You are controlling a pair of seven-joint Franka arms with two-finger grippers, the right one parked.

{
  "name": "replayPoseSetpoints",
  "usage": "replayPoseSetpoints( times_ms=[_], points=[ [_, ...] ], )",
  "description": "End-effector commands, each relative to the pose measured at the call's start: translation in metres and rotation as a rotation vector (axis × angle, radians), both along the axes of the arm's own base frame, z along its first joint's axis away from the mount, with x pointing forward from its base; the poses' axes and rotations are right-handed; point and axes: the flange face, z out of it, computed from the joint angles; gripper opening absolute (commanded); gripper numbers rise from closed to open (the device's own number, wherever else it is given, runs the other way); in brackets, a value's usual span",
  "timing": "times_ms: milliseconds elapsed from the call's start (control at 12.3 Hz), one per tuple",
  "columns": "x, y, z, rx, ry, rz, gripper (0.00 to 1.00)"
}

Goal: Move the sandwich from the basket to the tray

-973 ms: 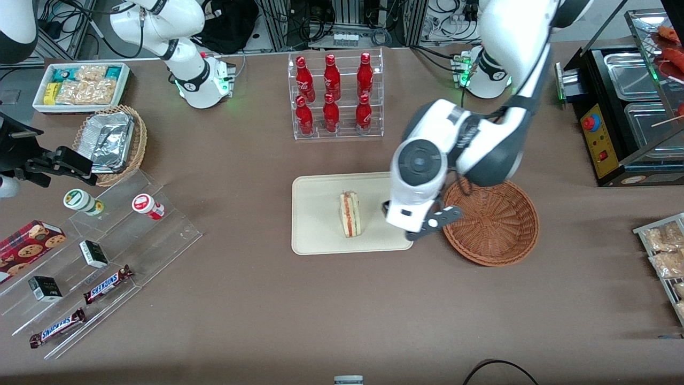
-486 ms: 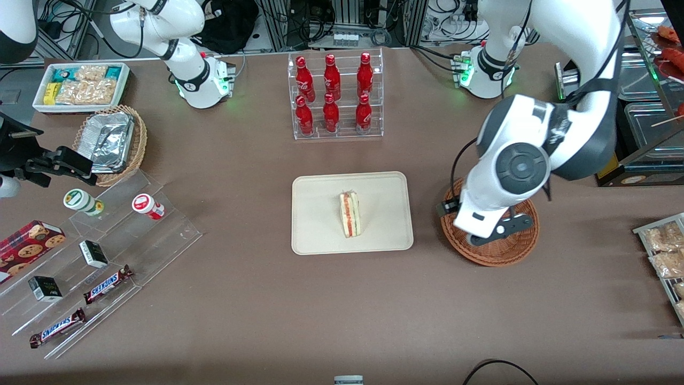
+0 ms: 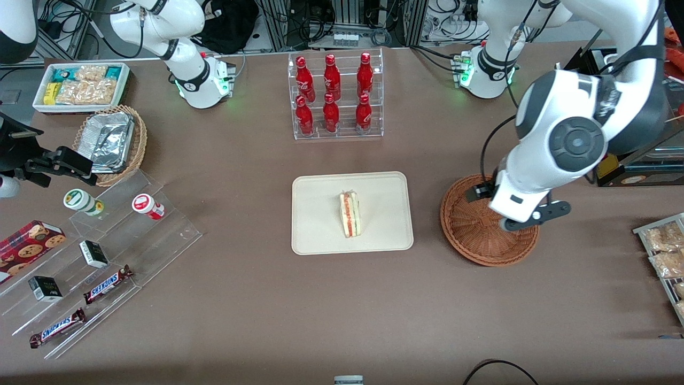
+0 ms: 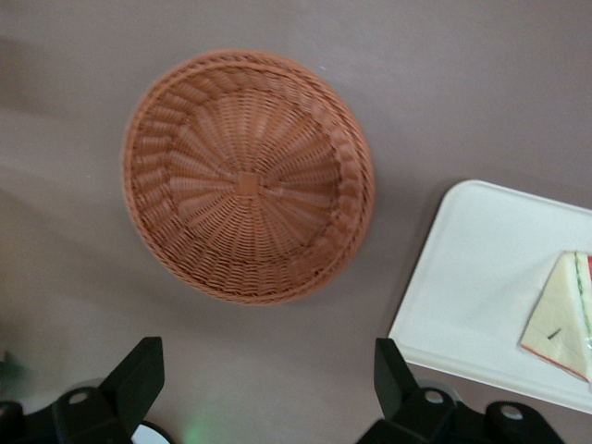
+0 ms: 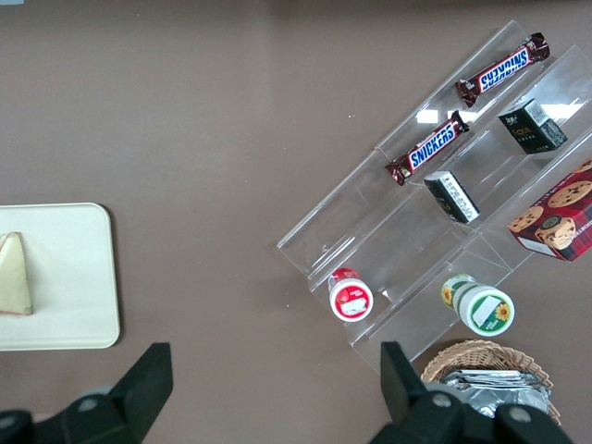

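Note:
The sandwich [image 3: 350,215] lies on the cream tray [image 3: 320,235], near its middle, filling edge up. The round reddish-brown basket [image 3: 475,230] sits beside the tray toward the working arm's end and holds nothing. My left gripper [image 3: 515,206] hangs high above the basket's rim, away from the tray. In the left wrist view the gripper [image 4: 266,379] is open and empty, its fingers [image 4: 139,377] wide apart over bare table, with the basket [image 4: 245,180], the tray [image 4: 472,277] and the sandwich [image 4: 562,314] in sight. The right wrist view shows the tray [image 5: 65,277] and sandwich [image 5: 13,274].
A clear rack of red bottles [image 3: 335,96] stands farther from the camera than the tray. A stepped acrylic stand with snacks [image 3: 101,251], a tan basket of foil trays [image 3: 112,141] and a white bin [image 3: 80,85] lie toward the parked arm's end. A black machine [image 3: 614,123] stands near the working arm.
My left gripper has moved away from the tray's edge, across the basket toward the working arm's end, and risen. The sandwich has stayed on the tray.

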Motion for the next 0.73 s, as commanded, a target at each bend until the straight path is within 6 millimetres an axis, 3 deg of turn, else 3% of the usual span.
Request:
replayPoseSetpoints(
  times_ms=[0,162,324,649],
  points=[
    [-0.012,0.046,0.021,-0.07,0.014,-0.044,1.0],
    [-0.028,0.073,0.035,-0.077,0.041,-0.094,1.0],
    [-0.05,0.087,0.053,-0.076,0.065,-0.134,1.0],
    [-0.068,0.107,0.084,-0.071,0.08,-0.178,1.0]
  ],
)
